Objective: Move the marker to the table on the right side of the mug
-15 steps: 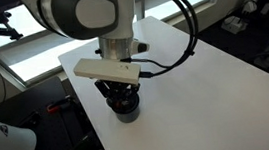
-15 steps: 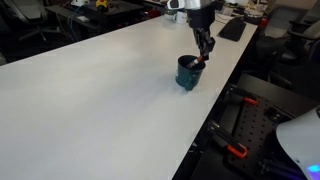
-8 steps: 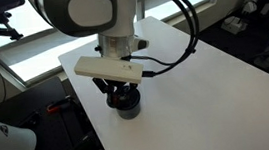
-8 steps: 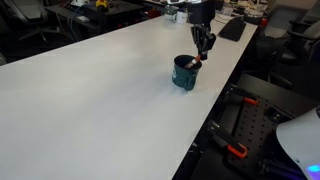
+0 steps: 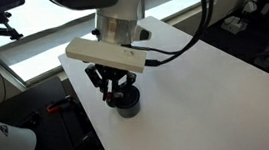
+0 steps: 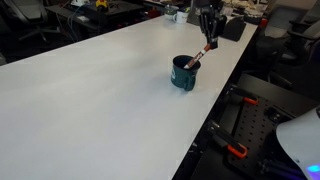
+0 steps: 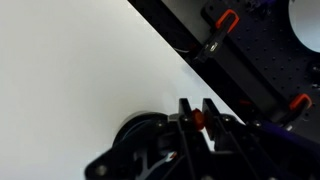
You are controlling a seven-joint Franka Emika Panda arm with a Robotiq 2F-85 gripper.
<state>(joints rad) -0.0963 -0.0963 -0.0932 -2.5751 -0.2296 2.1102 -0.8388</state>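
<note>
The dark green mug (image 6: 184, 74) stands near the edge of the white table (image 6: 90, 90); it also shows in an exterior view (image 5: 127, 105) and the wrist view (image 7: 135, 150). My gripper (image 6: 209, 43) is above the mug, shut on the marker (image 6: 200, 58). The marker hangs tilted, and its lower end is still at the mug's rim. In the wrist view the marker's reddish-orange end (image 7: 198, 120) sits pinched between the fingers (image 7: 199, 108). In an exterior view the gripper (image 5: 116, 87) hovers just over the mug and hides the marker.
The table edge runs close beside the mug; past it is a dark frame with red clamps (image 7: 222, 22). A dark object lies at the table's far end. The white tabletop (image 5: 211, 87) spreads wide on the mug's other side.
The gripper has risen from just above the mug's rim and now sits higher above it. It has drawn the marker upward with it.
</note>
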